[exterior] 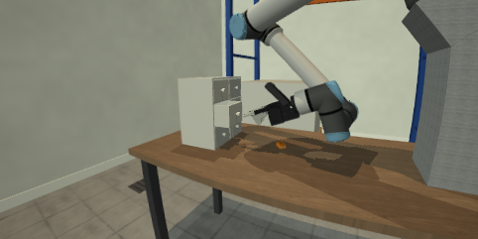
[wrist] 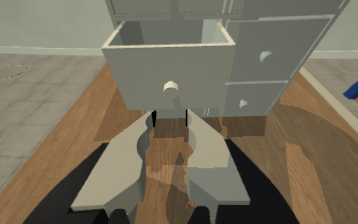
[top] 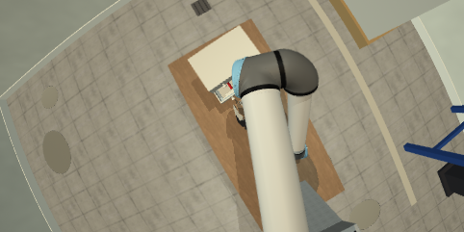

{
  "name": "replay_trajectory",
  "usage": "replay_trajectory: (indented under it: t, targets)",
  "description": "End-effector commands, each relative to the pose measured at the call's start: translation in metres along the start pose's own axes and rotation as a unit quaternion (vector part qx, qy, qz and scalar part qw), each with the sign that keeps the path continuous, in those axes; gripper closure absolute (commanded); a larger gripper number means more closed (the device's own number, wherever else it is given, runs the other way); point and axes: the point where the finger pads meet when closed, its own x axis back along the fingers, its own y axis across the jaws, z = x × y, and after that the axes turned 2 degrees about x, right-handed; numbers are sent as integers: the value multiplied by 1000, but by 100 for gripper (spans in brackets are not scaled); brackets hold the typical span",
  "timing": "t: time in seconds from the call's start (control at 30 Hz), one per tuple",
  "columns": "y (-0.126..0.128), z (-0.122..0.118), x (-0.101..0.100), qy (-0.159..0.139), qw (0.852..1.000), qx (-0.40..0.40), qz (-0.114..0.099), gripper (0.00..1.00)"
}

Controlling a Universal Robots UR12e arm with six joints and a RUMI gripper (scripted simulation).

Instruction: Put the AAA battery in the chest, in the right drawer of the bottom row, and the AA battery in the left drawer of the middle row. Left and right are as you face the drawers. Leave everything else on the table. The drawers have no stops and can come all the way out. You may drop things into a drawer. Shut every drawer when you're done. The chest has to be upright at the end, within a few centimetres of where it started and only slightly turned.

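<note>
The white chest [top: 223,54] [exterior: 195,113] [wrist: 292,40] stands upright on the table. The left drawer of its middle row [top: 221,100] [exterior: 222,115] [wrist: 140,70] is pulled well out; the other drawers that show look shut. In the top view a small red thing [top: 230,86] shows in the open drawer; what it is I cannot tell. My gripper [exterior: 246,115] [wrist: 171,111] is partly open, with nothing between its fingers. Its tips are in front of the open drawer, just below its knob [wrist: 170,87] in the wrist view, not around it. I cannot make out either battery.
A small orange thing [exterior: 281,145] lies on the wooden table [exterior: 208,173] in front of the chest. The shut right-hand drawers of the middle row [wrist: 252,42] and bottom row [wrist: 262,100] are right of the open drawer. The arm hides part of the table in the top view.
</note>
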Motion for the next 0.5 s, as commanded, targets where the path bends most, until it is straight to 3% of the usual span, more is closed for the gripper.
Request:
replay_trajectory:
  t: [0.0,0.47]
  targets:
    - [0,1,-1,0,1000,0,0,80]
    - [0,3,-8,0,1000,0,0,80]
